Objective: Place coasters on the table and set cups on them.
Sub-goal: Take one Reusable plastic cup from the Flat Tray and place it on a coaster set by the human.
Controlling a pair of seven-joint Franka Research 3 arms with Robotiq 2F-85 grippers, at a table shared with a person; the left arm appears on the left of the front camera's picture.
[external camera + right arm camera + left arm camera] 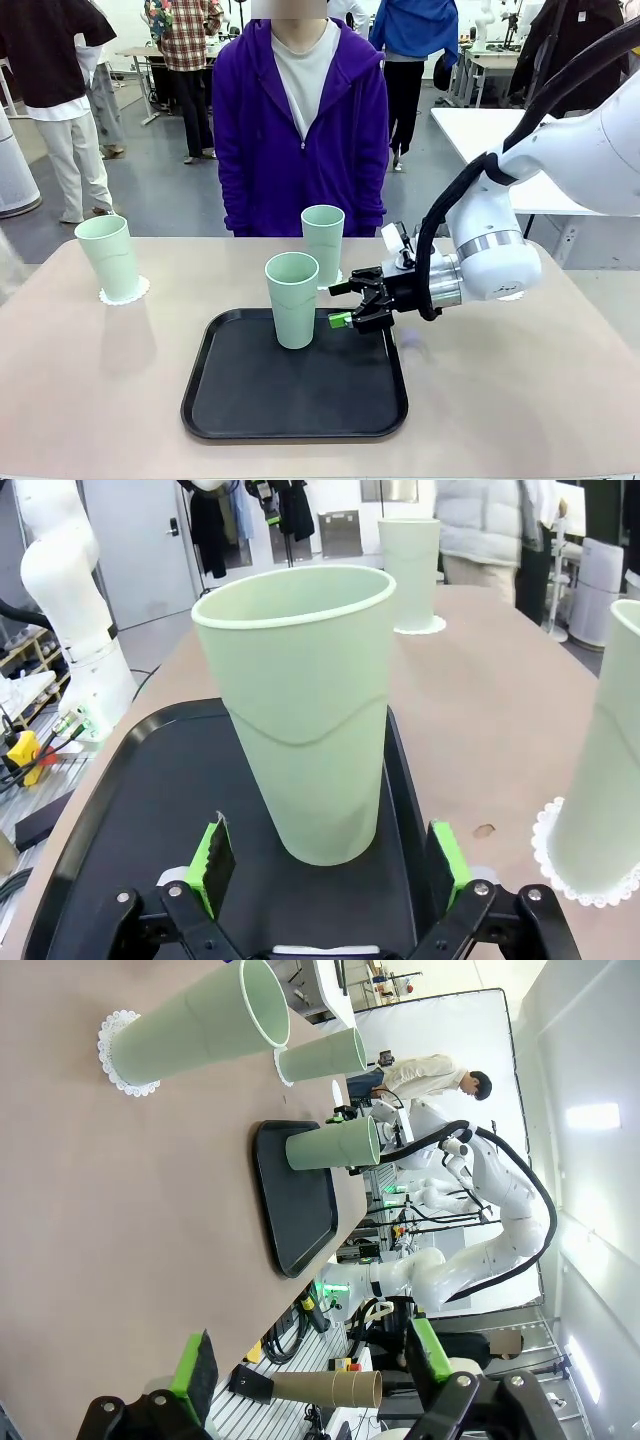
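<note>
One mint-green cup (292, 298) stands upright on the black tray (295, 400). My right gripper (342, 305) hovers just to its right, open and holding nothing. In the right wrist view this cup (305, 710) rises straight ahead of the spread green pads (212, 865), untouched. A second cup (323, 243) stands beyond the tray on a coaster (560, 860). The third cup (108, 257) sits on a lacy white coaster (125, 292) at the table's far left. My left gripper (312, 1360) is open, far from that cup (200, 1022) and its coaster (118, 1055).
A person in a purple hoodie (300, 130) stands at the far edge of the beige table (520, 400), hands out of sight. The right arm's white body (560, 190) spans the table's right side. Other people and a white table (480, 130) are behind.
</note>
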